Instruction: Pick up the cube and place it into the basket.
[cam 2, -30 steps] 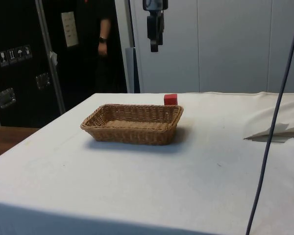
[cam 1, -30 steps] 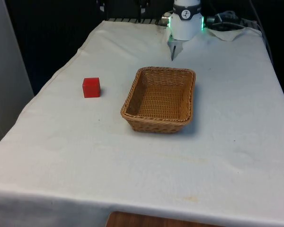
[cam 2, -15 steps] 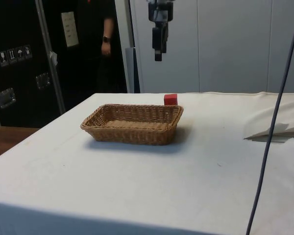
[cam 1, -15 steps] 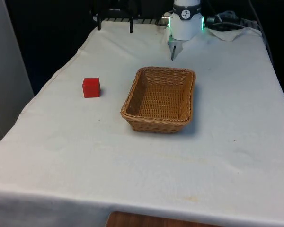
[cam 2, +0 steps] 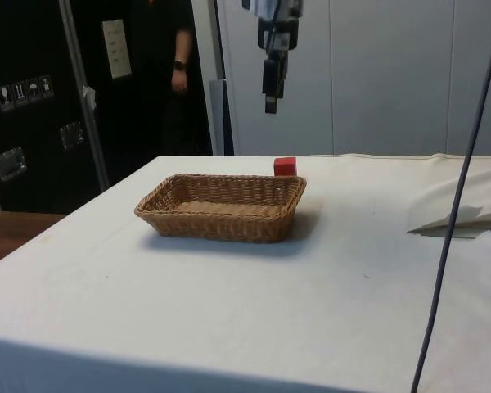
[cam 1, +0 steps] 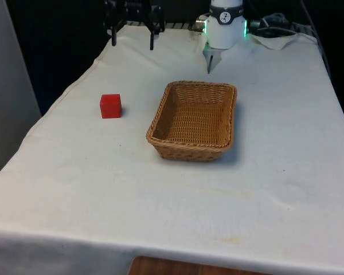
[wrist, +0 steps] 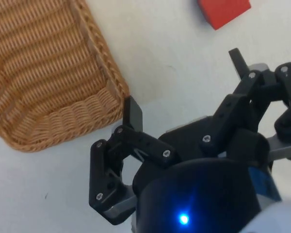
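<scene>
A red cube (cam 1: 110, 106) rests on the white cloth, towards the front view's left of the wicker basket (cam 1: 159, 114). My gripper (cam 1: 133, 41) hangs high above the table's far part, beyond the cube and well apart from it, open with nothing between its fingers. From the side, the gripper (cam 2: 271, 105) is up above the cube (cam 2: 285, 166) and the basket (cam 2: 221, 225). The wrist view looks down past the open gripper (wrist: 184, 87) to the cube (wrist: 223, 12) and the basket's rim (wrist: 94, 46).
The basket has nothing in it. A crumpled white cloth (cam 1: 275, 40) lies at the far right corner, and a dark cable (cam 2: 450, 237) hangs across the side view. A person's arm (cam 2: 177, 70) shows by the dark cabinets.
The gripper has come down and shifted towards the front view's left, closer to the cube's side of the table. Cube and basket have stayed put.
</scene>
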Robot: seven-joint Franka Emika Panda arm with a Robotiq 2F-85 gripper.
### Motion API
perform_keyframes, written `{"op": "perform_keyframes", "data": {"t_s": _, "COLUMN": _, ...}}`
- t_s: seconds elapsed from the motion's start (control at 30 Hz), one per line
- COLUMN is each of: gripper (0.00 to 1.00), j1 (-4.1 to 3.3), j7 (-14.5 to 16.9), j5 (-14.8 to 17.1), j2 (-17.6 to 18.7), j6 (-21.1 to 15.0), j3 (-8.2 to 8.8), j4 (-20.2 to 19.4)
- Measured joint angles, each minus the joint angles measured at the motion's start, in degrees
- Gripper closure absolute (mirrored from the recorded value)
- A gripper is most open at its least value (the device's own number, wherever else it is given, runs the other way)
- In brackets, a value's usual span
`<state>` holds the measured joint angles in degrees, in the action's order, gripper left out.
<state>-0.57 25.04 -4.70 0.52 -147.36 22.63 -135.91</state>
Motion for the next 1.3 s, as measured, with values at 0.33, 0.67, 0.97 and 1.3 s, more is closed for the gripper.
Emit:
{"op": "perform_keyframes", "data": {"t_s": 0.33, "gripper": 0.0, "j1": 0.34, "j7": 7.1, "j5": 6.6, "j2": 5.1, "j6": -1.3, "j3": 2.18, "j4": 2.4}}
{"op": "perform_keyframes", "data": {"t_s": 0.67, "gripper": 0.0, "j1": 0.69, "j7": 14.7, "j5": 13.5, "j2": 9.9, "j6": -1.3, "j3": 4.35, "j4": 4.8}}
{"op": "perform_keyframes", "data": {"t_s": 0.97, "gripper": 0.0, "j1": 0.74, "j7": 17.4, "j5": 16.6, "j2": 12.4, "j6": -1.3, "j3": 4.41, "j4": 5.6}}
{"op": "perform_keyframes", "data": {"t_s": 1.3, "gripper": 0.0, "j1": 0.74, "j7": 19.1, "j5": 18.4, "j2": 16.3, "j6": -1.5, "j3": 4.18, "j4": 7.1}}
